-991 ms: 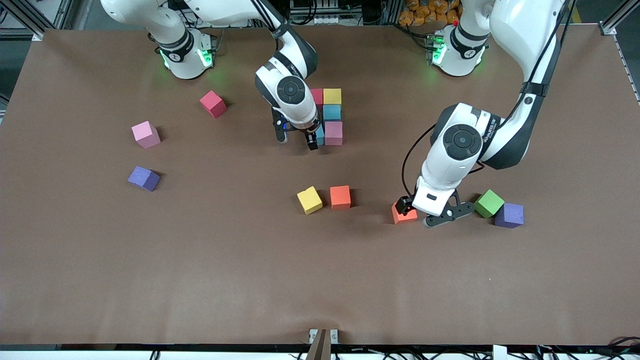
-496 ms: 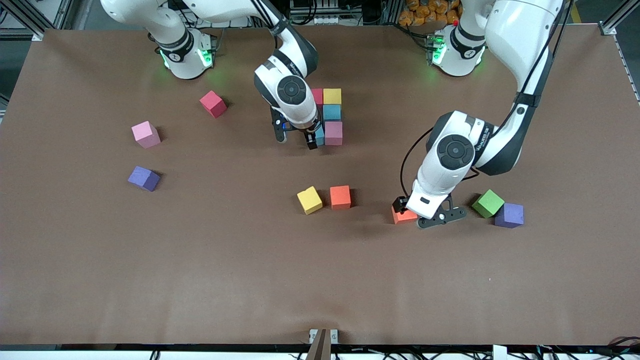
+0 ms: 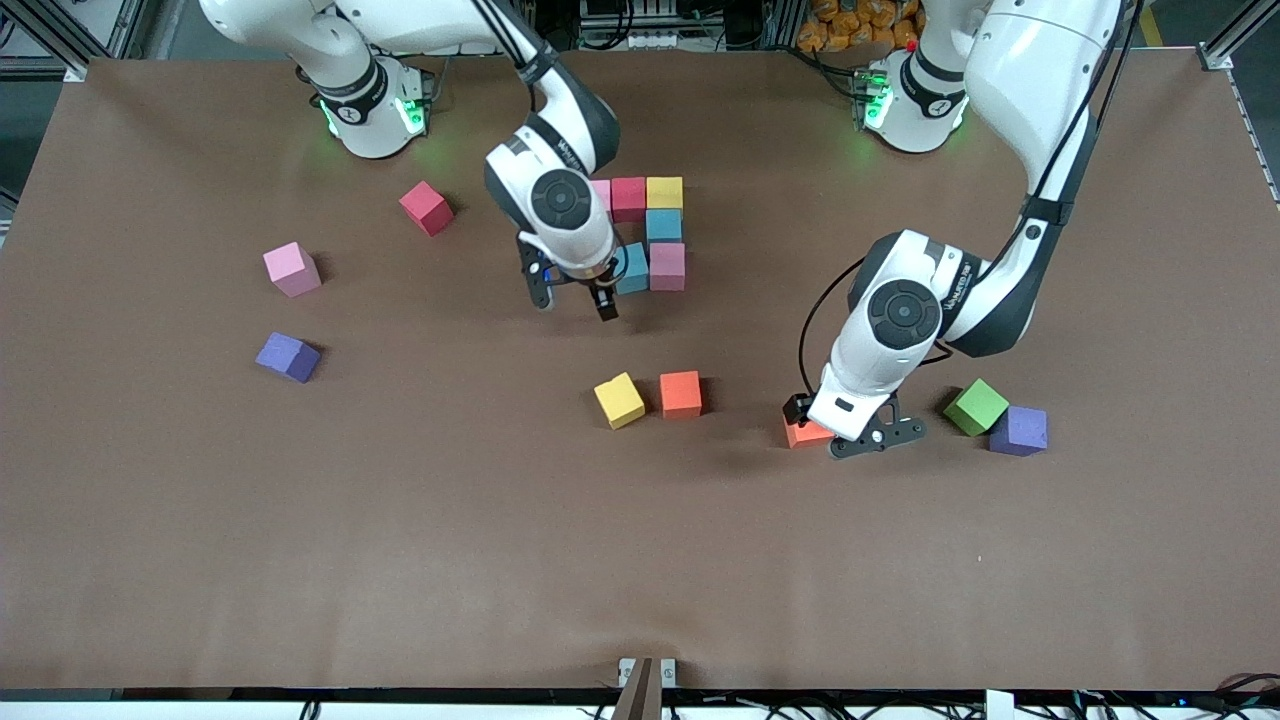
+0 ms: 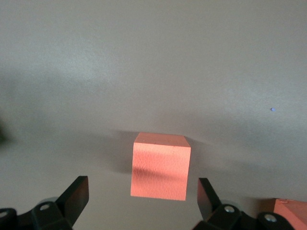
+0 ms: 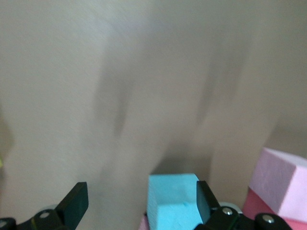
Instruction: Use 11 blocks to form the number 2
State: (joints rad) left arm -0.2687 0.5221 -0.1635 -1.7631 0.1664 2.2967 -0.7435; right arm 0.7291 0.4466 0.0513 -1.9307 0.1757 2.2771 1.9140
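Several blocks stand joined near the arms' bases: pink (image 3: 601, 193), crimson (image 3: 628, 195) and yellow (image 3: 664, 192) in a row, light blue (image 3: 663, 224) under the yellow, then light blue (image 3: 630, 268) and pink (image 3: 667, 266). My right gripper (image 3: 575, 298) hangs open just beside that lower light blue block (image 5: 172, 199), not gripping it. My left gripper (image 3: 838, 428) is low and open over an orange block (image 3: 805, 433). That block (image 4: 160, 165) sits below the fingertips (image 4: 76, 194), apart from both.
Loose blocks lie around: crimson (image 3: 427, 207), pink (image 3: 292, 269) and purple (image 3: 287, 357) toward the right arm's end, yellow (image 3: 619, 400) and orange (image 3: 681, 393) mid-table, green (image 3: 977, 406) and purple (image 3: 1018, 430) beside the left gripper.
My right gripper drew away from the joined blocks, uncovering the pink and lower light blue ones. My left gripper shifted slightly and came down toward the orange block.
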